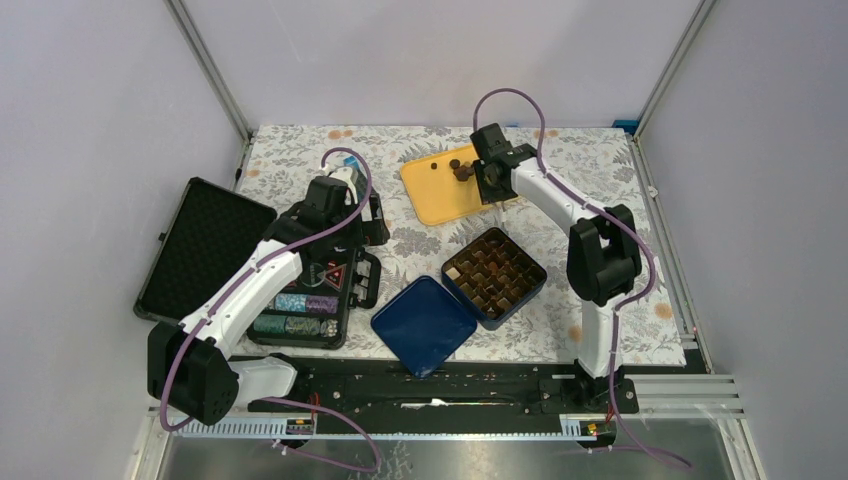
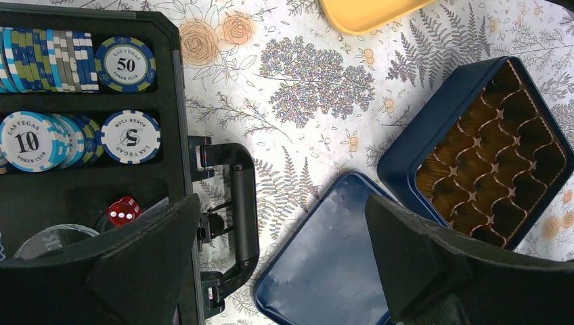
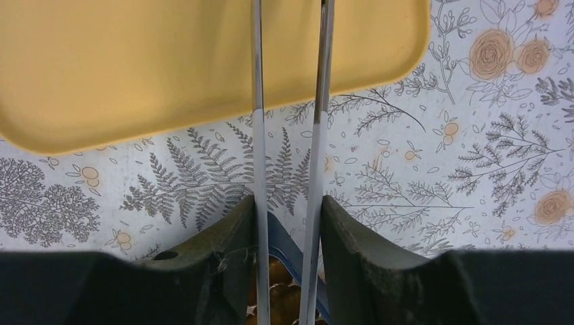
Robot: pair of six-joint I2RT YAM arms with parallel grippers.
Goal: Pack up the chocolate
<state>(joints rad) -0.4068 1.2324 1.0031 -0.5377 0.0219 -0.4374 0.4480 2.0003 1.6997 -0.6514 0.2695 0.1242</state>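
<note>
Overhead, a floral-printed cloth [image 1: 600,170] covers the table. At the left an open black poker case [image 1: 205,250] shows its foam-lined lid, and the left gripper [image 2: 284,271] hangs near it with its fingers spread wide and nothing between them. At the far middle, the right gripper [image 3: 288,210] reaches over a smooth yellow tray [image 1: 435,197]. Its two thin metal strips [image 3: 256,135] run parallel with a narrow gap; I cannot tell whether they pinch anything. Nearer sits a square blue tin [image 2: 433,132] lined with a gold scalloped grid of cells, its flat blue lid [image 1: 424,325] just beside it. Striped poker chips [image 2: 125,64] fill the case's slots. The chocolate [image 1: 462,170], small dark brown lumps, sits on the tray at the right gripper. A red die [image 2: 123,211] lies in the case.
</note>
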